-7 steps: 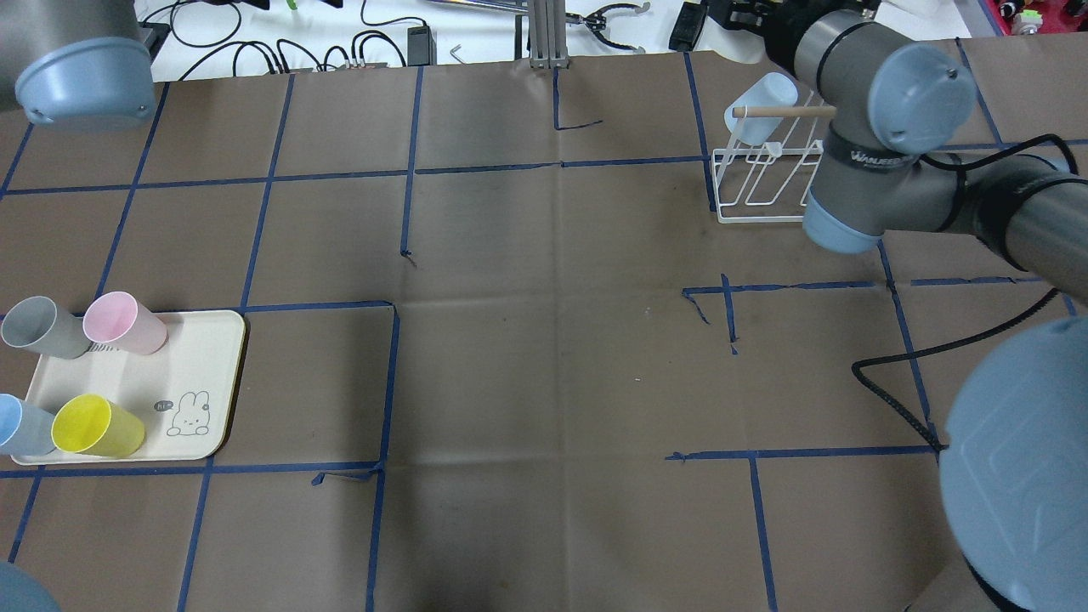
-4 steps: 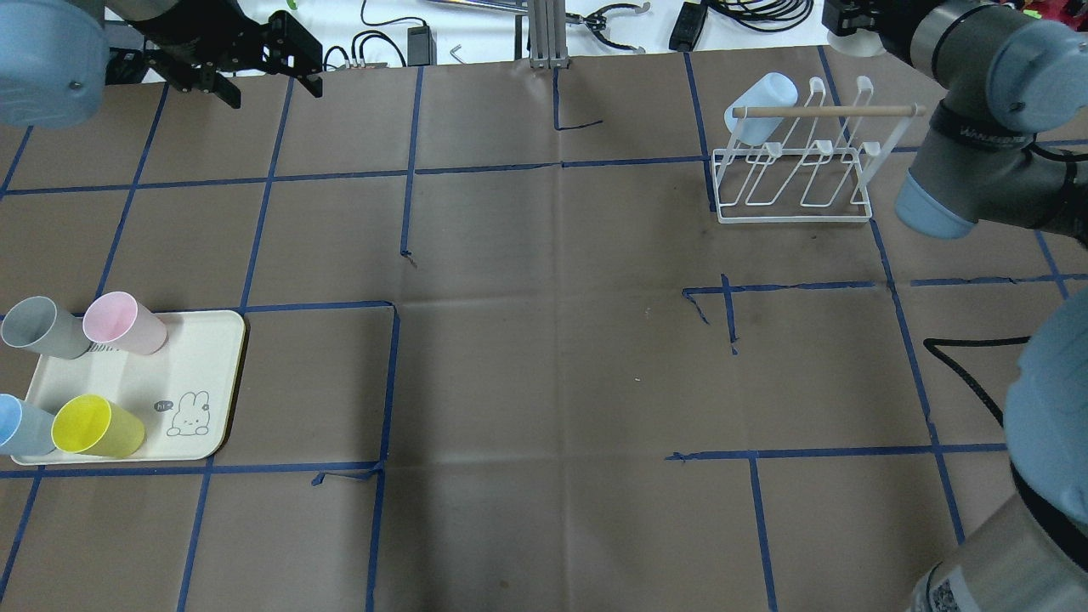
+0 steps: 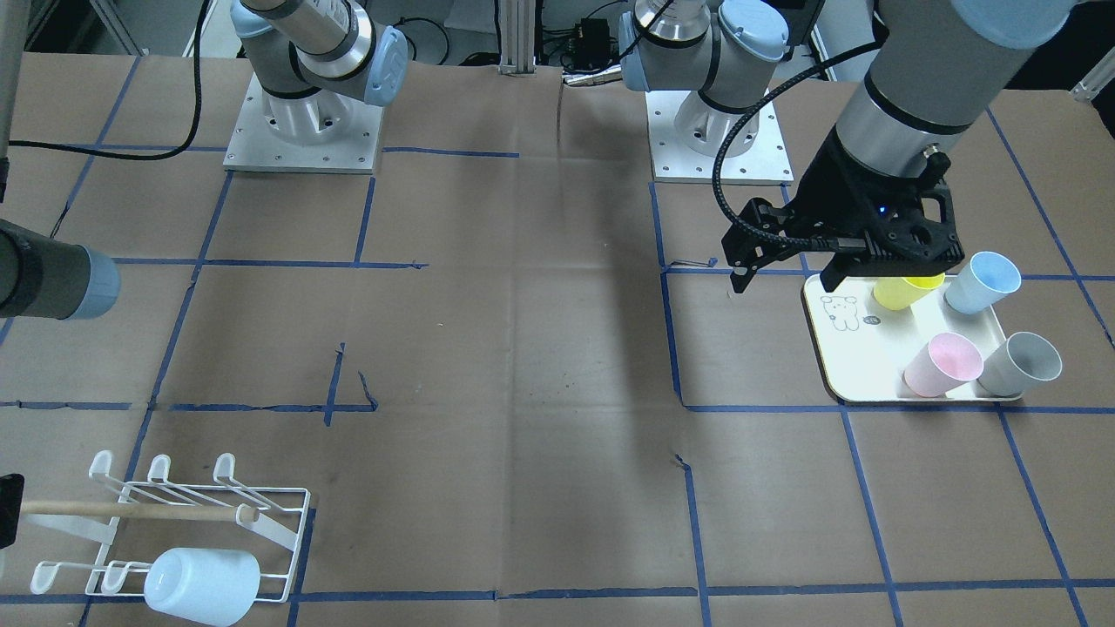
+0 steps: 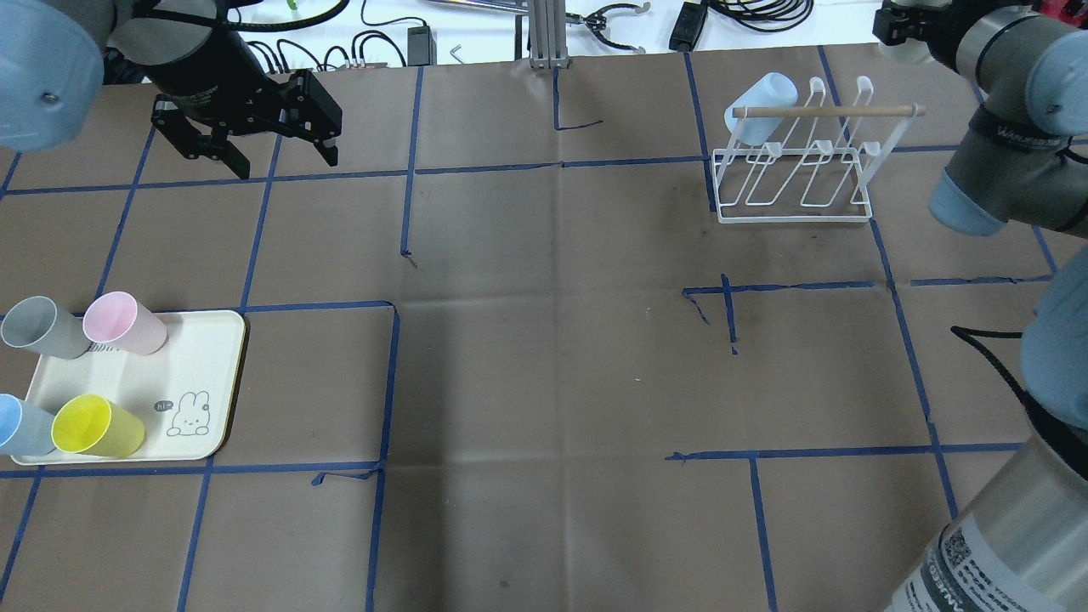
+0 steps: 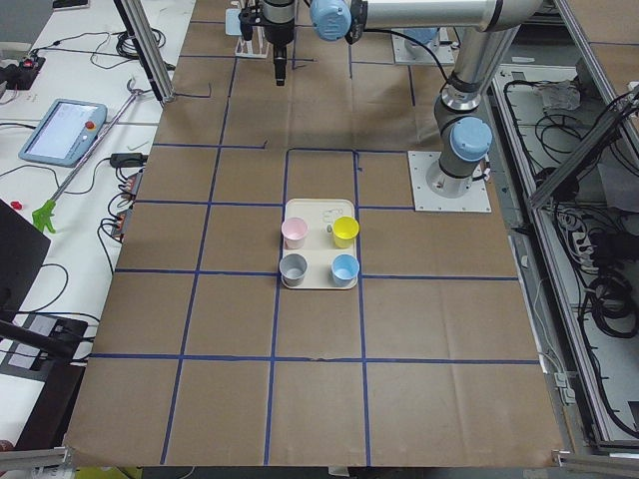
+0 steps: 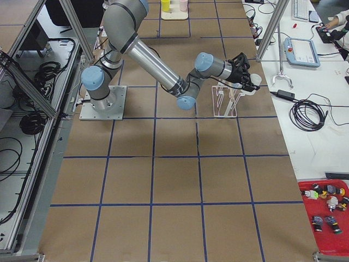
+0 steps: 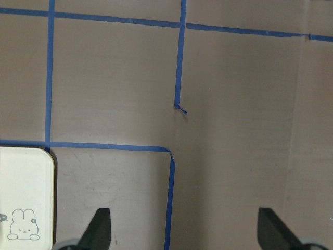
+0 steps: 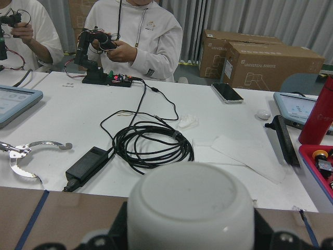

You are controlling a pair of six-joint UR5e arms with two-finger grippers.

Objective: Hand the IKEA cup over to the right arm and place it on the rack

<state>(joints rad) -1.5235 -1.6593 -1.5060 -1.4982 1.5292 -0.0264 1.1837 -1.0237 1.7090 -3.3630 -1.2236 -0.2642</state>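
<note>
My right gripper is shut on a white cup, held bottom-out beyond the table's far edge. In the overhead view it is up right of the rack. The rack, a white wire frame with a wooden dowel, carries one pale-blue cup on its far left peg. My left gripper is open and empty, high over the far left of the table. The left wrist view shows its spread fingertips over bare paper beside the tray's corner.
A cream tray with a bunny drawing lies at the near left. It holds a grey cup, a pink cup, a yellow cup and a blue cup. Cables and people are beyond the far edge.
My right arm has swung right, off the rack, with the gripper carried right along the far edge. My left gripper has come into view and moved nearer and lower, still open.
</note>
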